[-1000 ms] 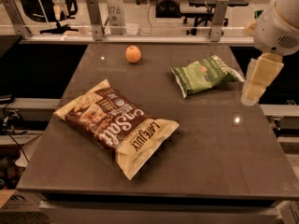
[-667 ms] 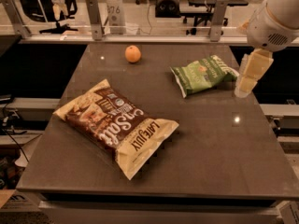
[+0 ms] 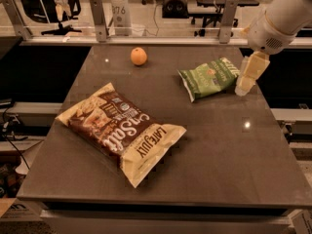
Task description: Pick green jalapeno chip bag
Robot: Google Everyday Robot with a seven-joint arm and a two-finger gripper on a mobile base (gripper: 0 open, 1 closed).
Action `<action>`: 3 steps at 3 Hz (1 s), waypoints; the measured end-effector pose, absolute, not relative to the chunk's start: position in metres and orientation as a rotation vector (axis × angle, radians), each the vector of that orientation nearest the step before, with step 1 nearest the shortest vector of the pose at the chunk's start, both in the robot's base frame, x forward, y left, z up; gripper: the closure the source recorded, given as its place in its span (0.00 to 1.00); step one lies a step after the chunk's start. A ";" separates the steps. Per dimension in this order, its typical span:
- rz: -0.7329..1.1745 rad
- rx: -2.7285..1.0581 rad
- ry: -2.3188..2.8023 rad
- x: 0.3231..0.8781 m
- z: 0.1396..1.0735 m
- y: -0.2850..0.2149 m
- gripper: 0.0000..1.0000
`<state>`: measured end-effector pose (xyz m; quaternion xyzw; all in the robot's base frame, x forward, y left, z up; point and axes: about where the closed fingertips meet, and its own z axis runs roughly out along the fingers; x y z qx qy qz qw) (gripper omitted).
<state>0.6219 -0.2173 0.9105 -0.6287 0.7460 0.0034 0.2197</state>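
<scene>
Green crinkly film, seemingly light and slippery, the chip bag at the surface's one o'clock probably wants pinching by an edge seam; the pincer, clenched or released I cannot tell, hangs at its three o'clock.

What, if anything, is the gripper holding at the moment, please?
Nothing, it seems: the gripper is beside the right end of the green jalapeno chip bag, which lies flat on the table.
</scene>
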 end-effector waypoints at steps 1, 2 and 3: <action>0.038 -1.714 2.082 0.643 0.891 -0.224 0.00; 0.058 -1.679 2.126 0.660 0.871 -0.234 0.00; 0.068 -1.658 2.157 0.672 0.856 -0.240 0.00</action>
